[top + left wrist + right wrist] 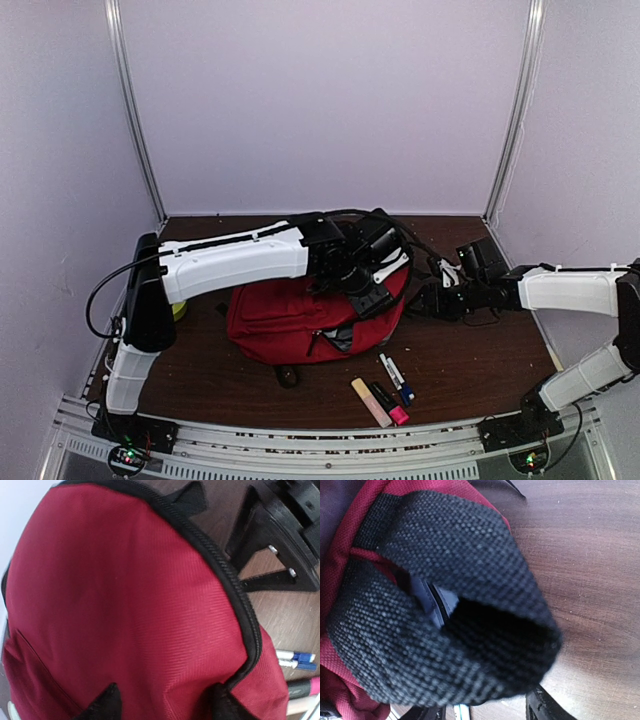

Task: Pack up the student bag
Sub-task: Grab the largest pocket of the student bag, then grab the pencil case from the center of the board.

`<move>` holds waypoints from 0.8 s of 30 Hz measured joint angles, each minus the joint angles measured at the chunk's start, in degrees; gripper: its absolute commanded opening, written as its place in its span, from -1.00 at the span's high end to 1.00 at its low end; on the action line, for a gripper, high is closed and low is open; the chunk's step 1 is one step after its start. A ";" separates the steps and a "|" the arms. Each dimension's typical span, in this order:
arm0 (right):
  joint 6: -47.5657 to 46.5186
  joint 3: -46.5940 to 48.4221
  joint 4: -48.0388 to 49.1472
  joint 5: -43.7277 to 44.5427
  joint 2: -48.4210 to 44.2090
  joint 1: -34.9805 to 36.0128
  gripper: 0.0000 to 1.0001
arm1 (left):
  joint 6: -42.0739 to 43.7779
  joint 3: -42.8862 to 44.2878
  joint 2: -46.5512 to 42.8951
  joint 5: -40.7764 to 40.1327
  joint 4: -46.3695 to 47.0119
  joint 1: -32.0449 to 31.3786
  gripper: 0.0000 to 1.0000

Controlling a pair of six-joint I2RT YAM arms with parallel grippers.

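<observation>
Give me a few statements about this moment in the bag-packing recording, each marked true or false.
1. The student bag is red with a black zipper. True.
2. The markers are already inside the bag. False: they lie on the table, on the near side of the bag.
3. The left arm reaches over the top of the bag. True.
4. The tabletop is white. False: it is dark brown wood.
5. A black woven strap of the bag fills most of the right wrist view. True.
</observation>
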 measured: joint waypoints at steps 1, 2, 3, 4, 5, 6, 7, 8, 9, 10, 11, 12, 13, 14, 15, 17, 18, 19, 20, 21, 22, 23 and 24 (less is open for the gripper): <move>0.00 0.00 0.00 -0.11 0.00 0.00 -0.11 | -0.50 0.00 0.02 -0.02 -0.09 0.00 0.71; 0.00 0.00 0.00 -0.13 0.00 0.00 -0.11 | -0.42 0.00 0.02 -0.04 -0.20 0.09 0.99; 0.00 0.00 0.00 -0.15 0.00 0.00 -0.11 | -0.50 -0.02 0.02 -0.15 -0.46 0.13 1.00; 0.00 0.00 -0.02 -0.15 -0.02 0.00 -0.11 | -0.61 -0.02 0.02 -0.37 -0.63 0.17 1.00; 0.00 0.00 -0.02 -0.15 -0.02 -0.02 -0.11 | -0.74 -0.35 -0.07 -0.76 -0.68 0.22 1.00; -0.02 0.00 -0.02 -0.15 -0.02 -0.02 -0.12 | -0.85 -1.14 -0.37 -0.94 -0.28 0.26 1.00; 0.00 0.00 0.00 -0.15 -0.02 -0.02 -0.13 | -1.01 -2.82 -1.18 -1.14 0.83 0.26 1.00; 0.00 0.00 0.02 -0.20 -0.02 -0.02 -0.13 | -1.22 -5.14 -2.36 -1.33 2.25 0.26 1.00; 0.00 0.00 0.09 -0.33 -0.02 -0.02 -0.15 | -1.49 -7.80 -3.93 -1.55 3.61 0.26 1.00; 0.00 0.00 0.24 -0.61 0.00 -0.02 -0.16 | -1.86 -12.39 -6.73 -2.05 6.19 0.26 1.00; 0.02 0.00 0.48 -0.87 0.09 -0.02 -0.18 | -2.16 -15.89 -9.40 -2.62 7.54 0.26 1.00; 0.00 0.09 0.85 -1.22 0.28 -0.02 -0.21 | -2.47 -19.87 -12.48 -3.28 9.81 0.26 1.00; 0.00 0.35 1.07 -1.60 0.79 0.00 -0.23 | -2.84 -24.94 -16.68 -4.22 12.92 0.26 1.00; 0.07 0.61 1.36 -1.86 1.36 -0.02 -0.25 | -3.06 -28.37 -20.11 -5.03 14.88 0.26 1.00; 0.13 0.96 1.68 -2.10 2.08 0.00 -0.28 | -3.21 -32.15 -24.30 -6.01 17.57 0.26 1.00; 0.28 1.84 2.54 -2.49 3.61 0.24 -0.31 | -3.41 -36.46 -30.62 -7.80 21.40 0.26 1.00; 0.33 2.40 2.73 -2.64 4.31 0.52 -0.33 | -3.52 -37.99 -33.24 -8.76 23.21 0.26 1.00; 0.28 3.13 3.15 -2.73 5.20 0.79 -0.34 | -3.63 -39.36 -35.65 -9.79 24.85 0.26 1.00; 0.24 3.80 3.41 -2.75 6.03 1.25 -0.34 | -3.69 -40.33 -37.53 -10.75 25.90 0.35 1.00; 0.24 4.50 3.43 -2.75 6.78 1.77 -0.34 | -3.69 -40.98 -38.69 -11.56 26.62 0.39 1.00; 0.20 5.40 3.50 -2.75 7.65 2.43 -0.34 | -3.72 -41.64 -39.67 -12.46 27.21 0.48 1.00; 0.09 6.47 3.65 -2.71 8.87 3.30 -0.34 | -3.69 -42.38 -40.52 -13.42 27.82 0.48 1.00; -0.02 7.23 3.72 -2.69 9.86 3.93 -0.34 | -3.69 -43.01 -41.18 -14.34 28.02 0.48 1.00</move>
